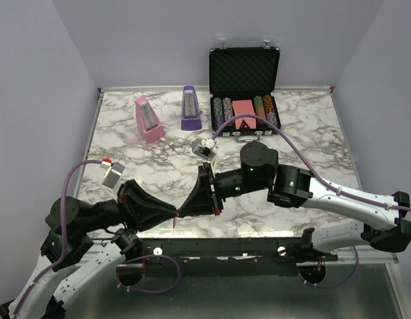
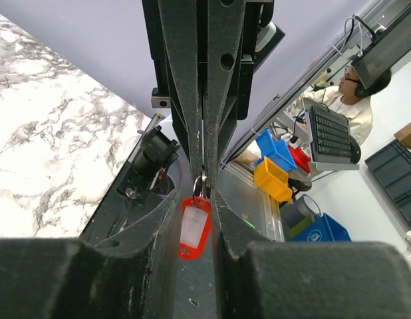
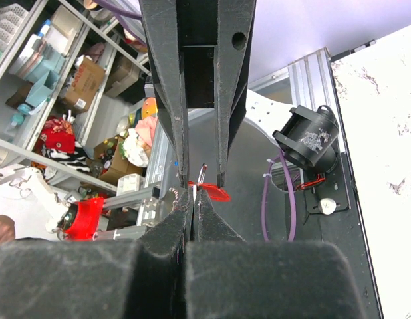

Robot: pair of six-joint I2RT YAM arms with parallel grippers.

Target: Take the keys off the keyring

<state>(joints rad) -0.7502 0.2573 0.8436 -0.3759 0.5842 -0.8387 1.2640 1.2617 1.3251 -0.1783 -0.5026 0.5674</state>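
The keyring's red tag (image 2: pixel 194 227) hangs from a thin metal ring (image 2: pixel 200 183) high above the table's front part. My right gripper (image 2: pixel 204 174) reaches in nearly level from the right, shut on a thin silvery key edge (image 3: pixel 192 193) at the ring. My left gripper (image 2: pixel 195 199) is open, its two fingers close on either side of the red tag with slim gaps. In the right wrist view the left gripper (image 3: pixel 202 181) has its tips apart around the ring, with the tag (image 3: pixel 215 193) edge-on. From above, the left gripper (image 1: pixel 177 215) and the right gripper (image 1: pixel 185 212) meet tip to tip.
An open black case (image 1: pixel 244 70) of poker chips stands at the back right. A pink metronome (image 1: pixel 149 119) and a purple one (image 1: pixel 190 107) stand at the back. A small white-grey camera sits on my right arm, another with a red cap (image 1: pixel 111 174) on my left.
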